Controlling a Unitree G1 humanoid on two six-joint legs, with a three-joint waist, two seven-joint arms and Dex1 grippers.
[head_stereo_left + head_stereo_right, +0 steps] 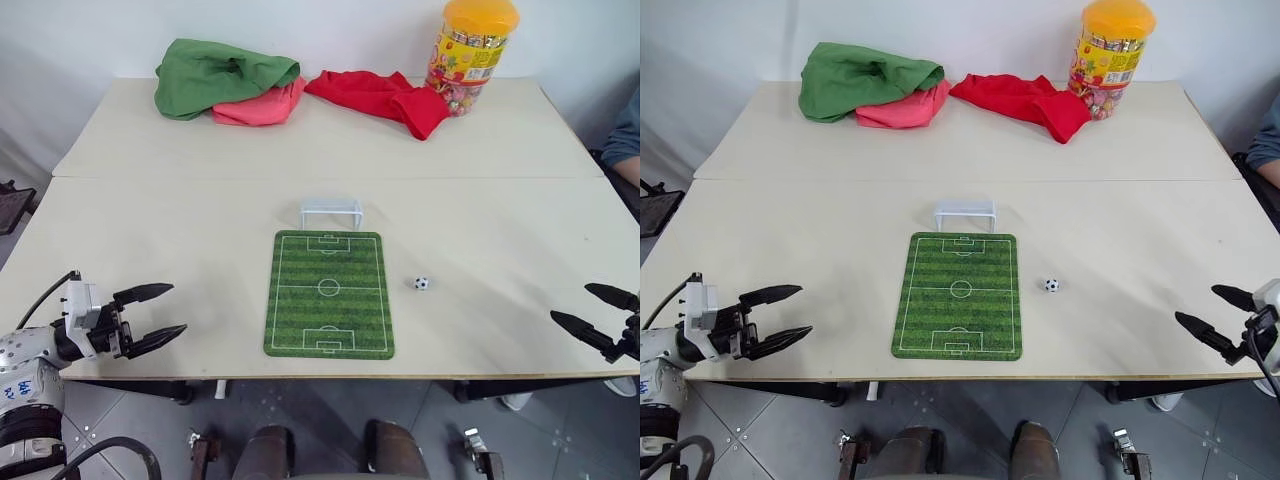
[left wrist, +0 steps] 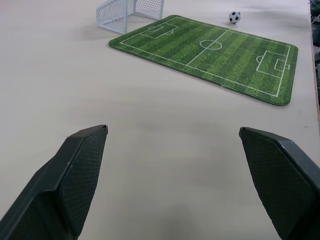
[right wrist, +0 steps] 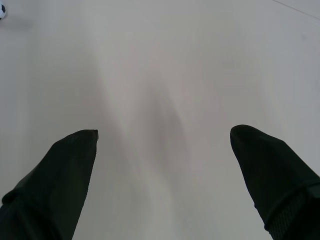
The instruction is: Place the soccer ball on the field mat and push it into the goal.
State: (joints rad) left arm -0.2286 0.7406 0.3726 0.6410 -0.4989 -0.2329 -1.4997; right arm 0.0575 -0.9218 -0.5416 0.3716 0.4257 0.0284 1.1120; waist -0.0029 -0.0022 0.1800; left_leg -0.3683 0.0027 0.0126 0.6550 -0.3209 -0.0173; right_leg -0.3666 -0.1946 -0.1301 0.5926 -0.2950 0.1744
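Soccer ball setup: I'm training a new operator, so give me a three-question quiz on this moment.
1. True or false: the ball lies on the mat.
2. The goal stands at which end of the mat: A) far end, B) near end, C) robot's left side?
3. Which end effector is nearer the ball, left or right?

Key:
1. False; it lies on the table, off the mat on the robot's right.
2. A
3. Right; both are open and empty.
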